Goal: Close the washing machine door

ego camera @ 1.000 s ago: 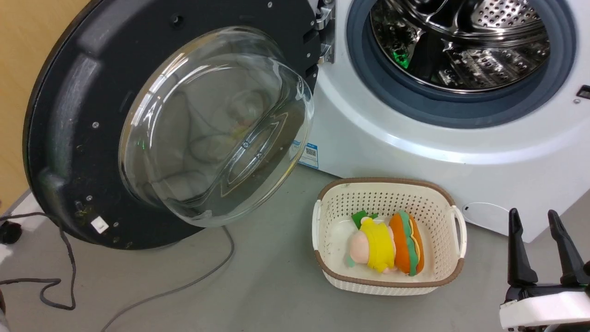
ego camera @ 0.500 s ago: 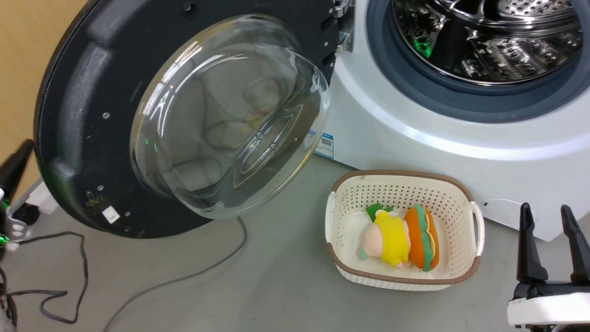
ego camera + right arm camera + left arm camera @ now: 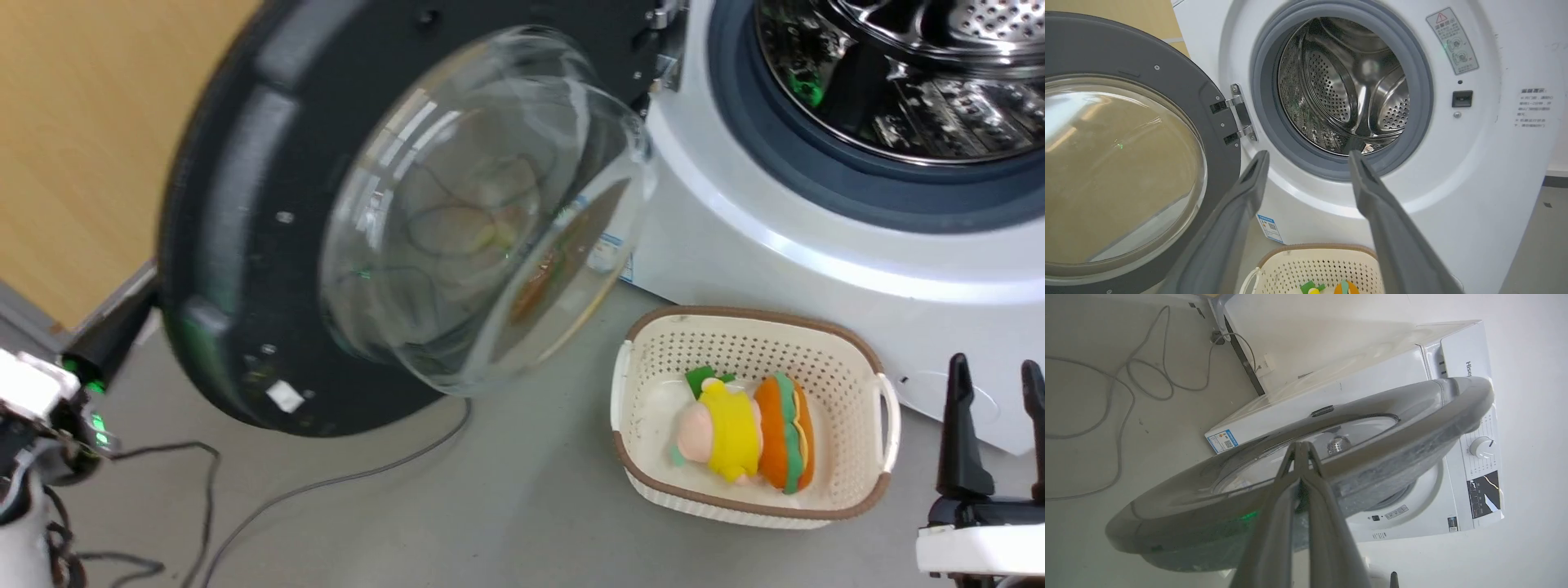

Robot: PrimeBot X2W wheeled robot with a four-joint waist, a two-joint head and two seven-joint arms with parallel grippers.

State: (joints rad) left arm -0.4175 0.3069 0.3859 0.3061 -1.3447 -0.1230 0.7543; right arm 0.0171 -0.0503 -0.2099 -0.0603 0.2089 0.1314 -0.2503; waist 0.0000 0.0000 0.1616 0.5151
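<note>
Left gripper (image 3: 1300, 446): fingers pressed together, tips against outer face of washing machine door (image 3: 237, 204). Door stands open, hinged at left of washing machine (image 3: 816, 261). Basket (image 3: 759, 347) on floor before washer. Right gripper (image 3: 996, 364): fingers apart, empty.

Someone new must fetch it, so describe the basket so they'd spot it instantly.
Find the white washer with its black door swung open. On the grey floor before it sits the basket: cream, perforated, brown-rimmed, holding plush toys.
</note>
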